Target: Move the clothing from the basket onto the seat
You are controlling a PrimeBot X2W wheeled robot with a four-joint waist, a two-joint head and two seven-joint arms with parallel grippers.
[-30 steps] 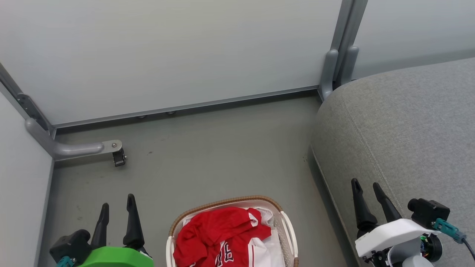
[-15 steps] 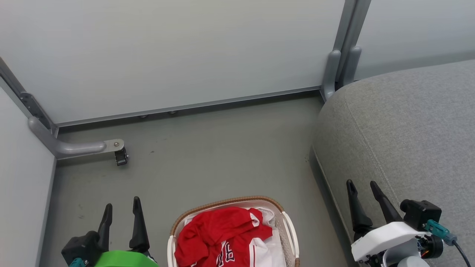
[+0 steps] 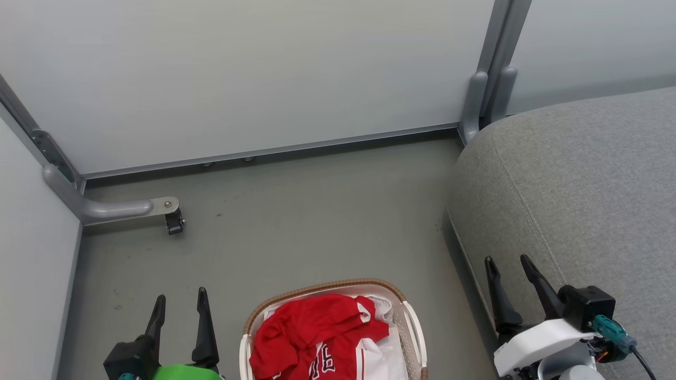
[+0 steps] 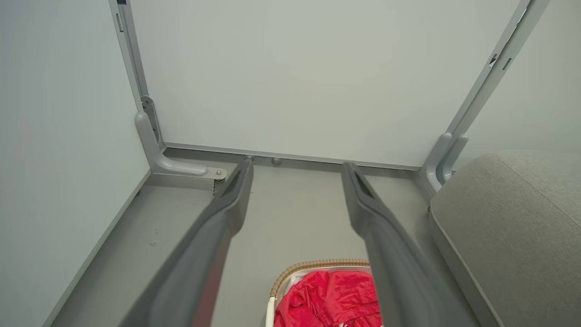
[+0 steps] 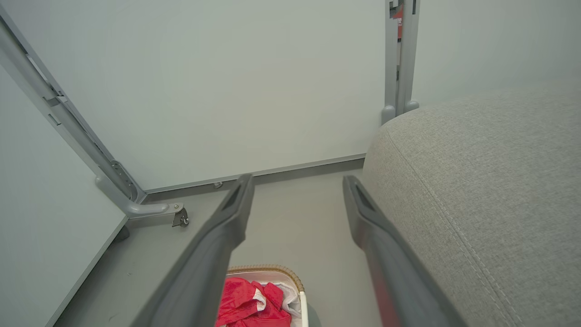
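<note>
Head view, lower left: we have the left gripper (image 3: pixel 180 295) above bare floor (image 3: pixel 317 211), fingers spread, nothing between them. Up-left of it a grey panel foot with a small caster (image 3: pixel 173 224) sits where the wall panels (image 3: pixel 264 79) meet.

Bottom centre: the basket (image 3: pixel 317 287), cut by the frame's lower edge, brown rim toward the wall. Inside we see the clothing (image 3: pixel 311 330): a crumpled red heap covering the left and middle, with dark lettering partly visible at the bottom edge. White fabric (image 3: pixel 381 309) lies under it and to its right, against the basket's right wall. Both grippers sit apart from the basket, one on each side.

Right side: the seat (image 3: pixel 581 195), grey, with a stitched seam running down it. Lower right: the right gripper (image 3: pixel 507 259) at the seat's front edge, fingers spread, holding nothing.

In both wrist views we see that arm's fingers parted with floor between them, and the basket with the red clothing at the bottom edge.
</note>
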